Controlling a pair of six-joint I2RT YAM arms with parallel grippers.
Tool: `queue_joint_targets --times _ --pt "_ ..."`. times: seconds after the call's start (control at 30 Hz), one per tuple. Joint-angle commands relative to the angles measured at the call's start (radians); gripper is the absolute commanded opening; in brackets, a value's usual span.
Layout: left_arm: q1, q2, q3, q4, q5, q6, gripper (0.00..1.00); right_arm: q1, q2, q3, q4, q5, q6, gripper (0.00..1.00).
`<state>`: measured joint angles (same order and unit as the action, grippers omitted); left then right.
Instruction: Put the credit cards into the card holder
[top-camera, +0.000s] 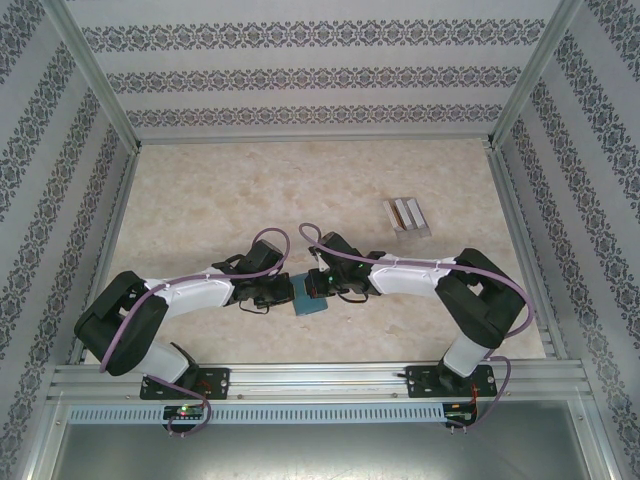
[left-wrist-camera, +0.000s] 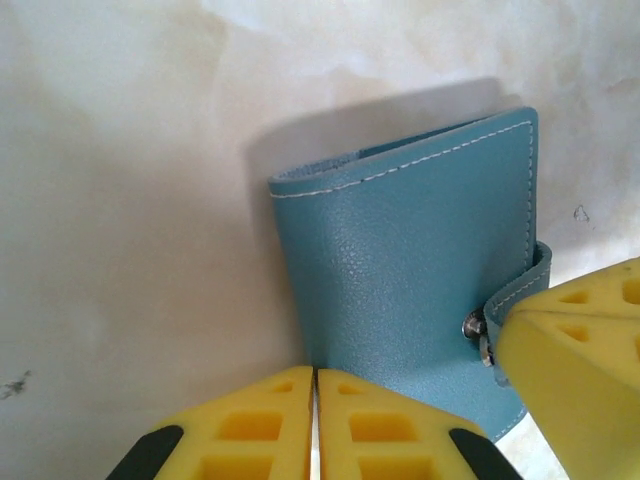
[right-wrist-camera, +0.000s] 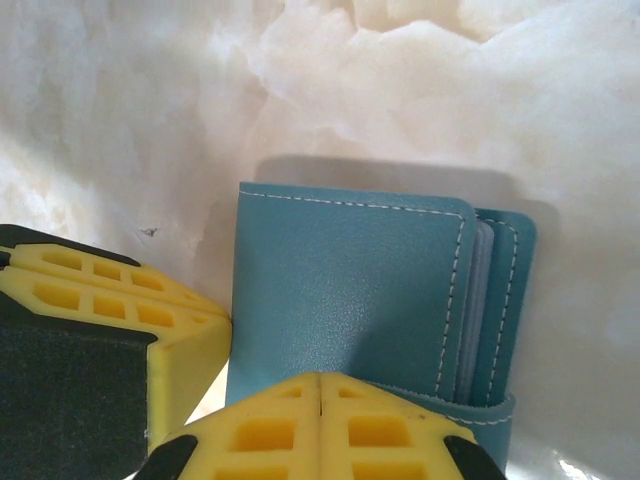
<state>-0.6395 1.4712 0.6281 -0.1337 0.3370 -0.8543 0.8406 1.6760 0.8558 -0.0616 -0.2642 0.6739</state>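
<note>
Teal card holder (top-camera: 308, 297) sat unsnapped at the table's (top-camera: 200, 200) near middle, between my clenched, seemingly empty left gripper (left-wrist-camera: 316, 388) and right gripper (right-wrist-camera: 320, 385), so I reckoned: pin the cover, draw the strap back gently, credit cards (top-camera: 405, 215) lying well apart.

The overhead camera sits high behind the two arm bases, tilted down and forward across the marble-patterned table (top-camera: 200, 200) to the papered back wall (top-camera: 320, 80). It's a wide, distant look. Each wrist camera rides close to the tabletop, looking out over the left gripper (left-wrist-camera: 316, 400) or the right gripper (right-wrist-camera: 320, 400) from opposite sides. All three views share the teal card holder (top-camera: 308, 297) — and each wrist view catches the other gripper at its edge.
</note>
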Motion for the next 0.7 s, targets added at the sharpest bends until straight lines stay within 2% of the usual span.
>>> queue_joint_targets --times 0.0,0.67 --pt "0.003 0.008 -0.009 -0.020 0.005 -0.006 0.11 0.004 -0.038 0.007 -0.003 0.045 -0.020 0.00" --pt "0.003 0.012 -0.009 -0.021 -0.002 -0.015 0.11 0.020 0.048 0.010 0.037 0.054 -0.005 0.00"
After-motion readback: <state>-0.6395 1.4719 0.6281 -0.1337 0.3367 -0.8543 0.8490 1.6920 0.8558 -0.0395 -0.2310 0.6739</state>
